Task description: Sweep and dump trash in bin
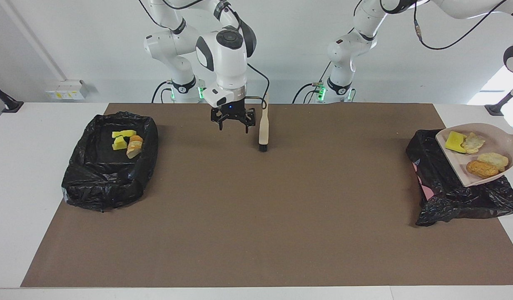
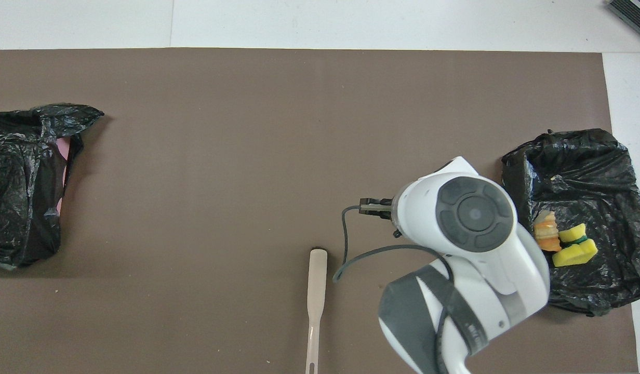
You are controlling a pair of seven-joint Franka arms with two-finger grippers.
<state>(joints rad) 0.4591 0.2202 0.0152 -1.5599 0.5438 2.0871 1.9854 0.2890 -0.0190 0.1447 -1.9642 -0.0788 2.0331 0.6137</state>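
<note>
Right hand (image 1: 232, 121) hangs high over the counter (image 1: 256, 216), fingers spread, holding nothing; brush (image 1: 263, 127) lies just beside it, long axis running toward the robots. Left hand out of view. Dustpan (image 1: 481, 156) with four pieces of trash (image 1: 477, 154) sits tilted over the bin (image 1: 456, 187) at the left arm's end, well apart from the right hand. Coming move likely: tip the pan. Other bin (image 1: 110, 160) holds three pieces.
</note>
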